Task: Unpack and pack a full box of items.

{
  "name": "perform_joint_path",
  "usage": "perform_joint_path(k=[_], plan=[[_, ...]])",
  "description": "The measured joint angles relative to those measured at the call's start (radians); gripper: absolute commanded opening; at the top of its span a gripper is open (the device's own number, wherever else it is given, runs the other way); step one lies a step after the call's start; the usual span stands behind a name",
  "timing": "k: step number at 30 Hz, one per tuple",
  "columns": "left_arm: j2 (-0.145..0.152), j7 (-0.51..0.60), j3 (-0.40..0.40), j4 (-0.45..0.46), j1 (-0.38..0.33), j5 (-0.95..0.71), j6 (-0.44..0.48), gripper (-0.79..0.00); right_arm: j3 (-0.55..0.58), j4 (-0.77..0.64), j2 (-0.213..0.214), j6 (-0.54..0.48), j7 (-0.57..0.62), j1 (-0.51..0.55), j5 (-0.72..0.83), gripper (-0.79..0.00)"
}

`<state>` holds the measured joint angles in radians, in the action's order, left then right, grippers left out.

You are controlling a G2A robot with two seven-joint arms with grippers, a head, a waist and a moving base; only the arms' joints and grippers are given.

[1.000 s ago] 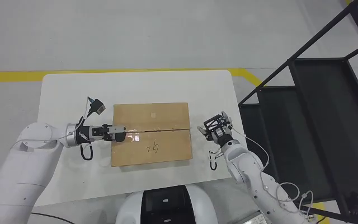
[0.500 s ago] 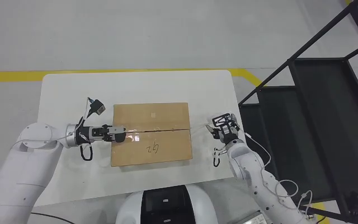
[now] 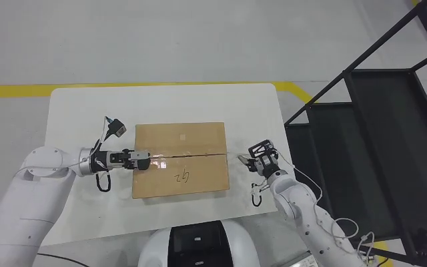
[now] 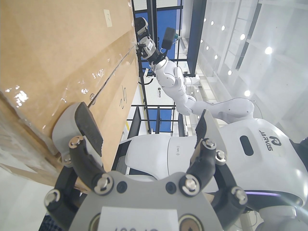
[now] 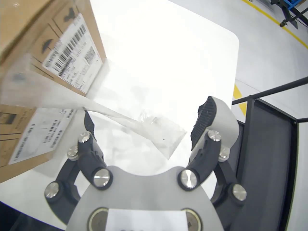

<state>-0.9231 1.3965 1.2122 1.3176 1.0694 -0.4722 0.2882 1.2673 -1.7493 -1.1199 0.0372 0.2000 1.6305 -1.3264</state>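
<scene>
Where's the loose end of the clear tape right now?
In the right wrist view, the clear tape stretches from the labelled end of the box. Its free end hangs between the open fingers of the right gripper, above the white table.

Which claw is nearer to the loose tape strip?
Right. The right claw is open, and the tape strip ends inside its gap; the left claw is at the opposite end of the box.

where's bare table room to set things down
Widest bare patch: the table strip beyond the box, along the far edge. The near strip is narrow. Both short ends are crowded: left gripper at one, right gripper and a tape strip at the other.
</scene>
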Motion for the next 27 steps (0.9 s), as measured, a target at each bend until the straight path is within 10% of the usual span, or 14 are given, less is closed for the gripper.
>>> perform_joint_path(k=[15,27], plan=[[0.0,0.002,-0.008,-0.006,-0.007,0.0,0.001,0.0,0.012,0.01,-0.012,-0.03,-0.038,0.005,0.086,0.0],[0.004,-0.001,0.001,0.005,-0.003,0.008,-0.006,0.0,-0.047,0.093,-0.051,0.162,-0.099,-0.076,0.176,0.0]])
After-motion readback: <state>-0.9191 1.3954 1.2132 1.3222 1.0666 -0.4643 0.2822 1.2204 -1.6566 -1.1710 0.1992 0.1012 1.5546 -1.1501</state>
